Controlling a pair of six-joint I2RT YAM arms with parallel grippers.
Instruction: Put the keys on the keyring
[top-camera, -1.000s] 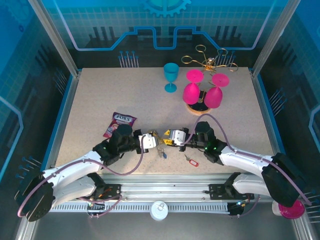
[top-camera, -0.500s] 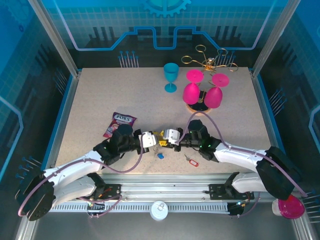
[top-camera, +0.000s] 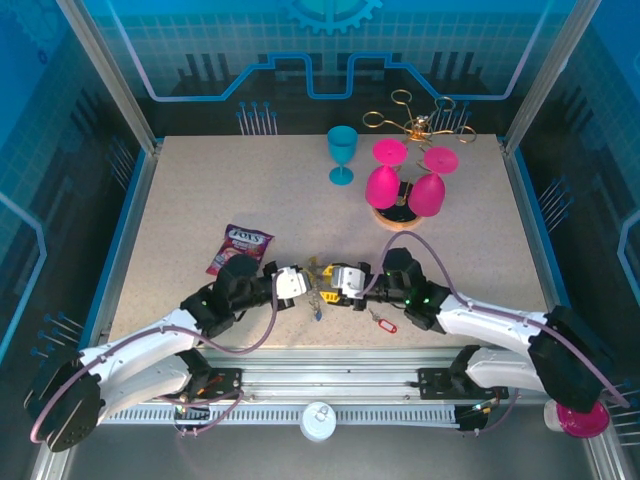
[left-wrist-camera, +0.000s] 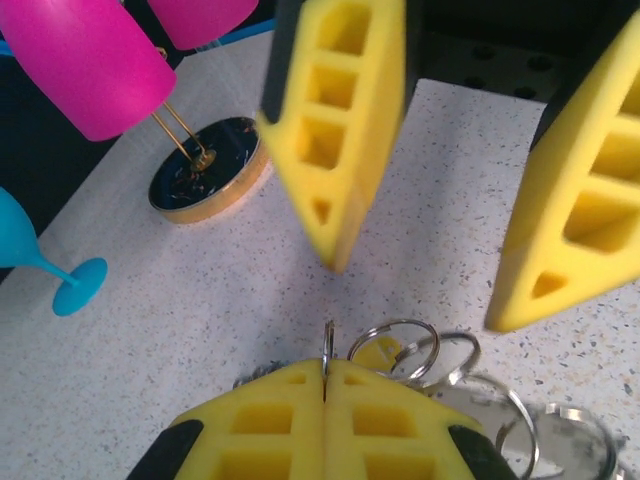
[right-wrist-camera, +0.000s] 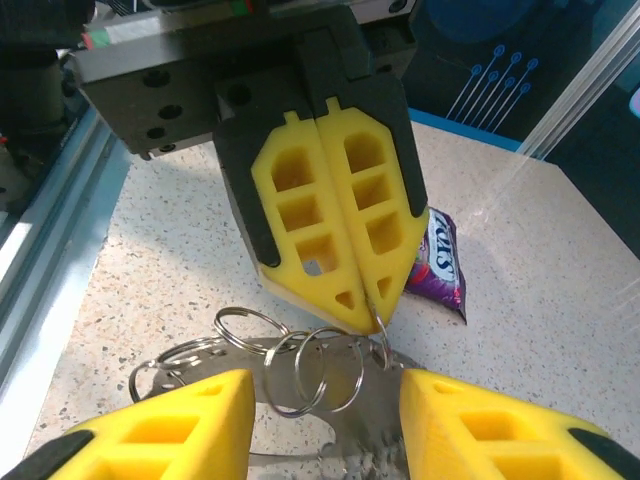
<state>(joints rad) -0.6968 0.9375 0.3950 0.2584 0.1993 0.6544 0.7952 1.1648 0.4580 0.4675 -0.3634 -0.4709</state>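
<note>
Low in the middle of the overhead view, two robot arms meet tip to tip. The left pincer (right-wrist-camera: 368, 315) is pressed together on the edge of the keyring (right-wrist-camera: 310, 370), a bunch of silver loops, probably to steady it for threading. The right pincer (left-wrist-camera: 420, 290) stands apart on either side of the loops, gripping nothing. A red key (top-camera: 382, 322) lies loose on the worktop (top-camera: 200, 200), lower right of them.
</note>
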